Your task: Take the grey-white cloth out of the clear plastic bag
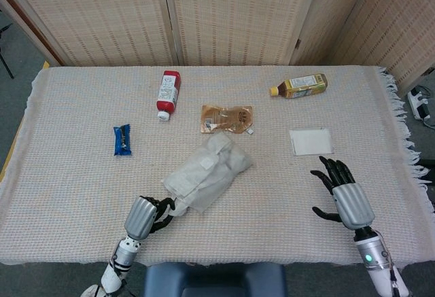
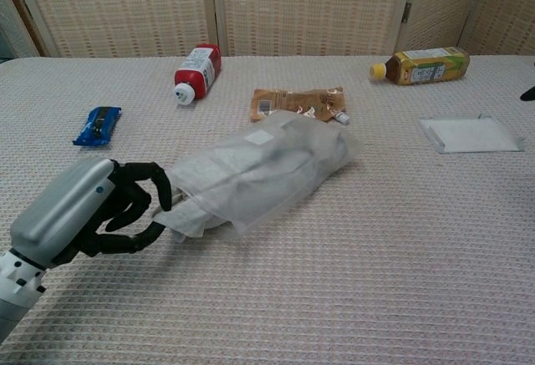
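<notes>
The clear plastic bag [image 1: 207, 172] lies at the table's middle, its open end toward me. The grey-white cloth [image 2: 276, 163] shows folded inside it through the plastic. My left hand [image 2: 88, 215] sits at the bag's near-left end, fingers curled around the crumpled plastic edge and gripping it; the head view shows this left hand [image 1: 145, 215] near the front table edge. My right hand [image 1: 342, 198] hovers open over the right part of the table, fingers spread, well apart from the bag. Only a dark tip of the right hand [image 2: 528, 93] reaches the chest view.
A white-capped red bottle [image 1: 167, 93], a blue snack bar [image 1: 122, 139], a brown pouch [image 1: 226, 118] just behind the bag, a yellow-green drink bottle [image 1: 299, 85] and a flat white packet [image 1: 310, 141] lie on the woven tablecloth [image 1: 68, 175]. Wicker screens stand behind.
</notes>
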Tool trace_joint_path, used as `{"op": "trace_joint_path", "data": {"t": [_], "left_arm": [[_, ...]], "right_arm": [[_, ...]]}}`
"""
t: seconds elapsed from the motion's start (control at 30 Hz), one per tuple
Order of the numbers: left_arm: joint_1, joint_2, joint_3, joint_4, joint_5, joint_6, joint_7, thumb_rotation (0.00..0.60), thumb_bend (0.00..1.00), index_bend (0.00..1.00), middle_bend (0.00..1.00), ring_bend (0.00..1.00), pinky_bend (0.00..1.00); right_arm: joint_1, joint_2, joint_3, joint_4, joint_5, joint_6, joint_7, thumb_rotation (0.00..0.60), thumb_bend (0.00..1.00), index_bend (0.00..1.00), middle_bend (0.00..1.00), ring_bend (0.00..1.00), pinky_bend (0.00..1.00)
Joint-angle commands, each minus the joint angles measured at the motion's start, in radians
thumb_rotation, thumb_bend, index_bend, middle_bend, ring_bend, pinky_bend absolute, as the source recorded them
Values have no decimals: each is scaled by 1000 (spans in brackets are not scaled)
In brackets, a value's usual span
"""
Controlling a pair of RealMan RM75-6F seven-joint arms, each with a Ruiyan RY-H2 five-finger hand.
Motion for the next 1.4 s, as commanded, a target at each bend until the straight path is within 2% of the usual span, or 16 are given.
{"op": "trace_joint_path", "data": {"t": [0.03,0.23,0.33,0.47,0.53,0.83,1.13,1.27,1.4], "left_arm": [[7,21,3,-33,-5,1,11,600,563,717,1000,1000,1000],[16,49,10,-79,-2,11,26,600,564,719,1000,1000,1000],[17,57,11,-90,-2,11,30,600,564,719,1000,1000,1000],[15,76,7,-107,-6,7,35,600,563,719,1000,1000,1000],[14,82,4,-114,-6,10,35,600,563,719,1000,1000,1000],[10,101,-1,-139,-7,6,43,600,563,719,1000,1000,1000],[3,117,-10,-160,-4,9,51,600,563,719,1000,1000,1000],[1,122,-11,-165,-5,8,51,600,563,720,1000,1000,1000],[-1,125,-17,-166,-7,10,48,600,566,719,1000,1000,1000]], "right_arm": [[80,-127,78,78,84,-72,-90,600,115,389,1,0,0],[167,-291,154,188,210,-165,-111,600,124,467,23,0,0],[189,-337,170,224,231,-177,-98,600,126,471,27,0,0],[252,-462,218,335,280,-201,-76,600,125,482,27,0,0],[272,-494,230,366,296,-209,-78,600,125,482,27,0,0],[352,-591,266,455,333,-235,-79,600,150,496,27,0,0],[396,-644,272,514,357,-248,-95,600,185,530,31,0,0],[414,-661,280,545,371,-261,-90,600,232,531,32,0,0],[432,-678,282,581,377,-268,-99,600,339,554,35,0,0]]}}
